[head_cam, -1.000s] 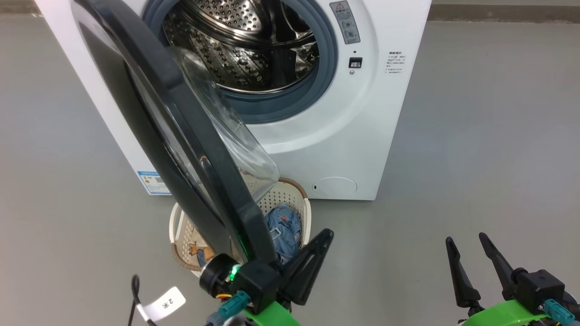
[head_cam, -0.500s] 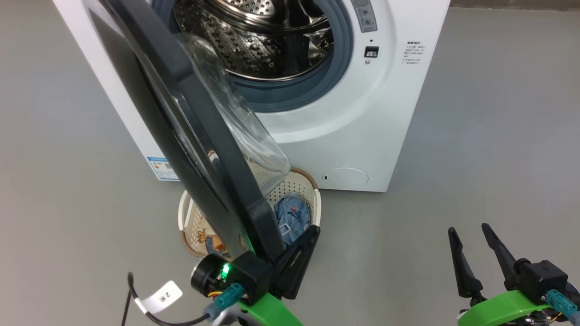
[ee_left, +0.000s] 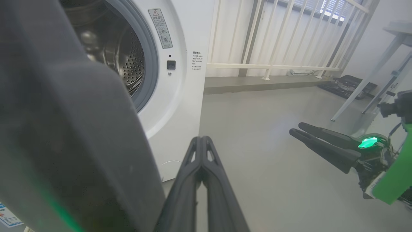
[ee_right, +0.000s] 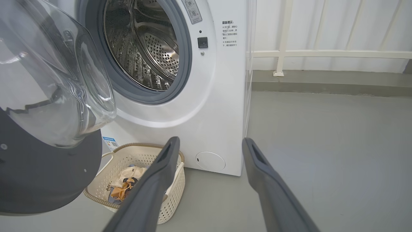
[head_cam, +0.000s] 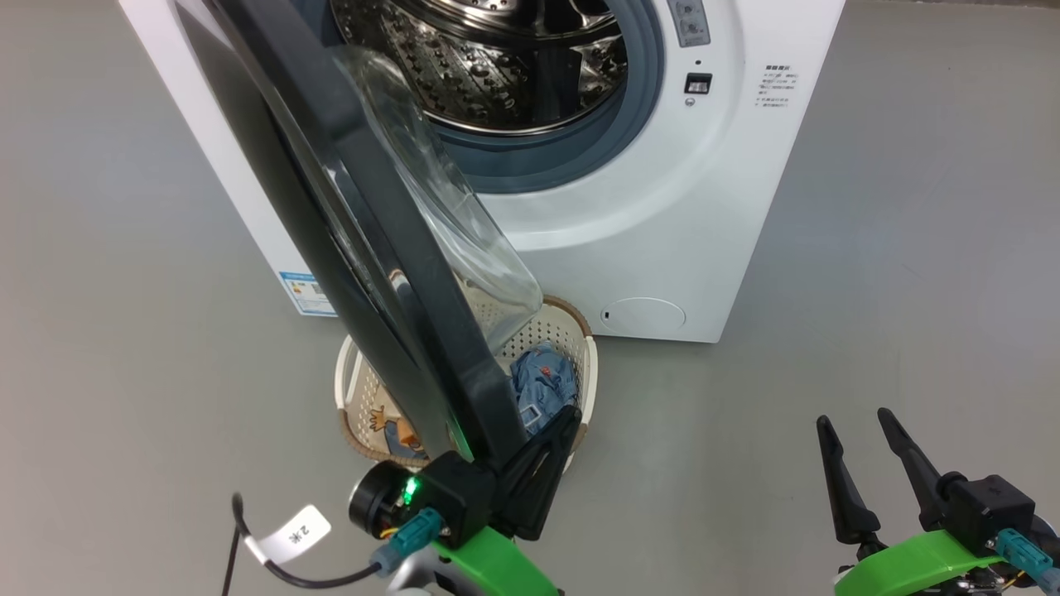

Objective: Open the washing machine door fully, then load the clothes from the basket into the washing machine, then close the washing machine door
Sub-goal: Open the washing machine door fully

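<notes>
The washing machine (head_cam: 662, 240) stands with its drum (head_cam: 513, 74) bare. The washing machine door (head_cam: 397, 273) hangs partly swung out over the basket (head_cam: 546, 331); its glass bowl (ee_right: 54, 96) faces the opening. In the basket lie the clothes: a light blue garment (head_cam: 542, 381) and a cream printed one (head_cam: 389, 422), both partly hidden by the door. My left gripper (head_cam: 570, 416) is shut on nothing, and its fingers (ee_left: 201, 151) lie close against the inner side of the door's free edge (ee_left: 64, 129). My right gripper (head_cam: 853, 418) is open over the floor to the right, well apart from the machine.
Grey floor spreads to the right of the machine (ee_right: 212, 106). A white railing (ee_left: 273, 66) and a low kerb run behind it. A table leg (ee_left: 363, 87) and a dark case (ee_left: 346, 85) stand at the far right. A tagged cable (head_cam: 290, 538) hangs from my left arm.
The whole picture has shifted with the camera. My left gripper's shut fingers have drawn in closer to the door's edge. The right gripper stays open.
</notes>
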You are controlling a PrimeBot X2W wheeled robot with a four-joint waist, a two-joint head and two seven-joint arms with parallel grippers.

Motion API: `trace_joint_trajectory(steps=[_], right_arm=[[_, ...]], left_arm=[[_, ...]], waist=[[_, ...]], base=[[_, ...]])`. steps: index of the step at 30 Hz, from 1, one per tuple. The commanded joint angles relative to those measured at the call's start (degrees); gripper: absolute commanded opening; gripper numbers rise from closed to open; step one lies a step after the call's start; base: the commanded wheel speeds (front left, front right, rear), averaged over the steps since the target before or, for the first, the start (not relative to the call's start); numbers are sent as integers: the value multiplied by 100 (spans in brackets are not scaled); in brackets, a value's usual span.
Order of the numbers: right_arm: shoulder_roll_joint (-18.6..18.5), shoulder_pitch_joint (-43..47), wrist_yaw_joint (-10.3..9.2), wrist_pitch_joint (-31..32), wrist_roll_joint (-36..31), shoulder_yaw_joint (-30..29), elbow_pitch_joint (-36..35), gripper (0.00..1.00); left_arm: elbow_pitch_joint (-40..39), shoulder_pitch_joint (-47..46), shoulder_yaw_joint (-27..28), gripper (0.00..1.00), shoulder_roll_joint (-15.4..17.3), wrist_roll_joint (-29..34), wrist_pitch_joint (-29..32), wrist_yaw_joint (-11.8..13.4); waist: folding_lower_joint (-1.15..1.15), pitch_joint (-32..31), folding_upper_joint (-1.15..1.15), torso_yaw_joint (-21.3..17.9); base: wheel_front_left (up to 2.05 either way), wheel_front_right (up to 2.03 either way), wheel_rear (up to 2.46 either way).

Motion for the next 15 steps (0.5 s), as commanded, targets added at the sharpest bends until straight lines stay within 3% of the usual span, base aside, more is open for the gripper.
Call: trace_joint_trajectory(steps=[1, 15], right_arm=[[-85, -225, 55, -70, -3, 120, -114, 100], [-80, -246, 55, -70, 20, 137, -47, 100]], left_arm=[[-109, -245, 185, 0, -11, -37, -36, 36], [-222, -159, 178, 0, 33, -90, 44, 191]], waist=[[0, 12, 0, 8], [0, 22, 0, 257]], base=[[0, 0, 0], [0, 0, 0]])
